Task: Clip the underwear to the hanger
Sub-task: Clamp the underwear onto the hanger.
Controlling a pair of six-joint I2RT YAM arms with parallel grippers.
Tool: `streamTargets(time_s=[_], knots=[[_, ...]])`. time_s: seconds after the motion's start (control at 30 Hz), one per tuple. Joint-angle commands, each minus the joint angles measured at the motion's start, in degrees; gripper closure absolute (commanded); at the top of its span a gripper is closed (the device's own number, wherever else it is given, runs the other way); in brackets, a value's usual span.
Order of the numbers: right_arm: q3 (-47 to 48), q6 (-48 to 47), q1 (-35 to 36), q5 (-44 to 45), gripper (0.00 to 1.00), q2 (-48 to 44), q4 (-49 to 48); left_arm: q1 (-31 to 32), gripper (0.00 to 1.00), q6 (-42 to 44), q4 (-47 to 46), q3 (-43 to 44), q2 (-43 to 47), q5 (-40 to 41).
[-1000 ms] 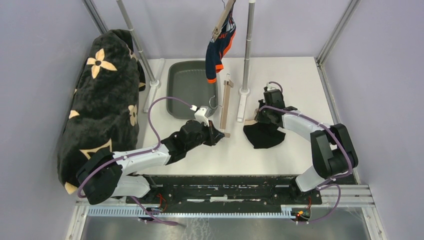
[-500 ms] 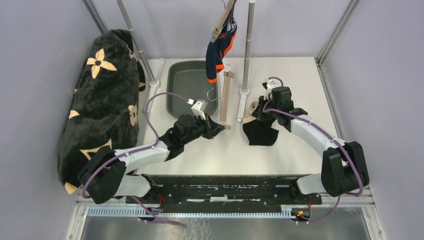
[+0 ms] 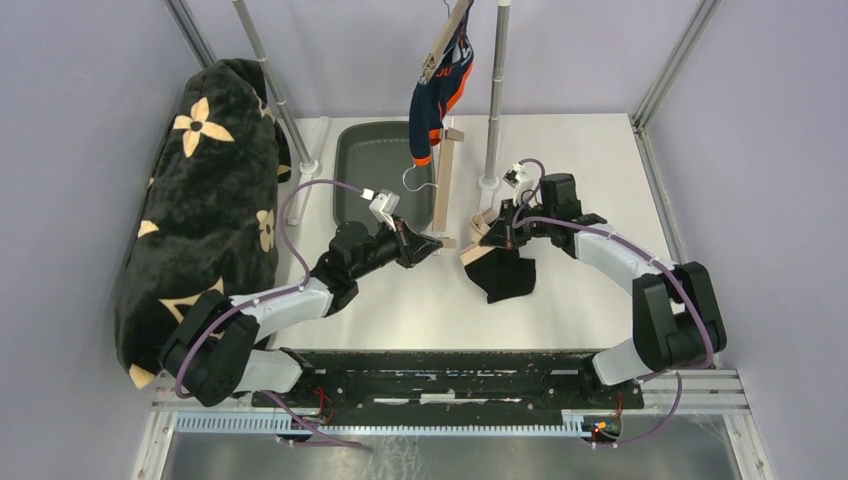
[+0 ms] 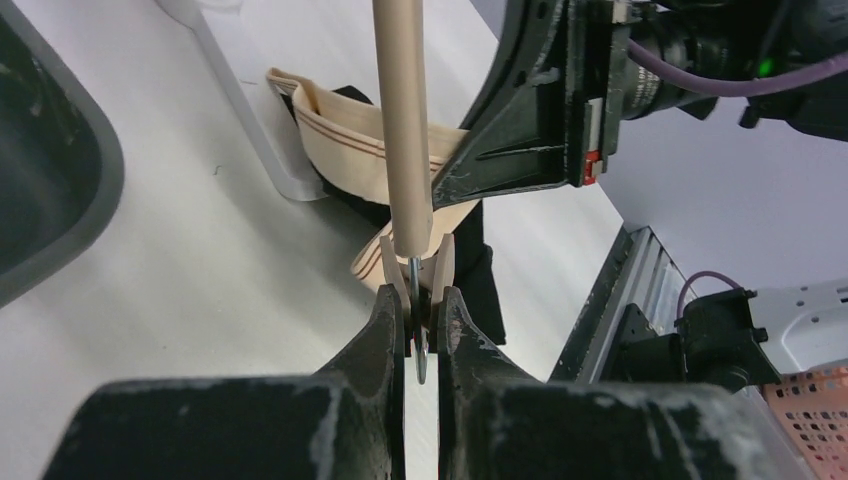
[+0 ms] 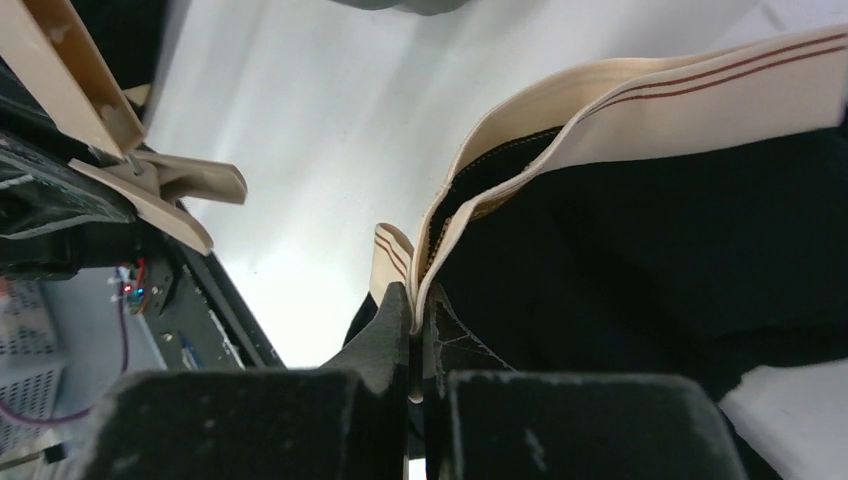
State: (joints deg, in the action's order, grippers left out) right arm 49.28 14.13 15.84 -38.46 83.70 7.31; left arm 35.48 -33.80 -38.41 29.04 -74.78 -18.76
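The wooden hanger [image 3: 443, 185] stands tilted above the table, its metal hook [image 3: 413, 178] pointing left. My left gripper [image 3: 428, 246] is shut on the clip [image 4: 415, 268] at the hanger's near end, and the bar [image 4: 404, 120] runs up from it. The black underwear [image 3: 500, 272] with a beige waistband [image 5: 640, 100] hangs from my right gripper [image 3: 488, 228], which is shut on a fold of the waistband [image 5: 400, 260]. The waistband [image 4: 340, 120] lies just to the right of the clip. In the right wrist view the clip [image 5: 160, 185] sits to the left, a short gap away.
A grey tray [image 3: 362, 170] lies behind the left arm. A blue and orange garment [image 3: 438, 95] hangs from another hanger above. A rack pole [image 3: 495, 90] and its white base [image 3: 484, 208] stand just behind the grippers. A black flowered blanket [image 3: 200, 200] covers the left side.
The left gripper has raised the hanger's near end and moved slightly back. The right gripper closed on the waistband, lifted the underwear off the table and carried it left toward the clip.
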Motion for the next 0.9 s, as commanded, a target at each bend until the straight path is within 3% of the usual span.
streamTargets(time_s=[0.0,0.87], knots=[[1.9,2.0,-0.3,-9.3,1.0,2.8,-8.0,0.0,0.97,0.4,-6.8,0.8,-1.7,-5.2],[1.7,1.6,-0.2,-22.0,1.0,3.7,-11.7,-4.4,0.97,6.8,-2.6,4.8,-5.8,-11.4]])
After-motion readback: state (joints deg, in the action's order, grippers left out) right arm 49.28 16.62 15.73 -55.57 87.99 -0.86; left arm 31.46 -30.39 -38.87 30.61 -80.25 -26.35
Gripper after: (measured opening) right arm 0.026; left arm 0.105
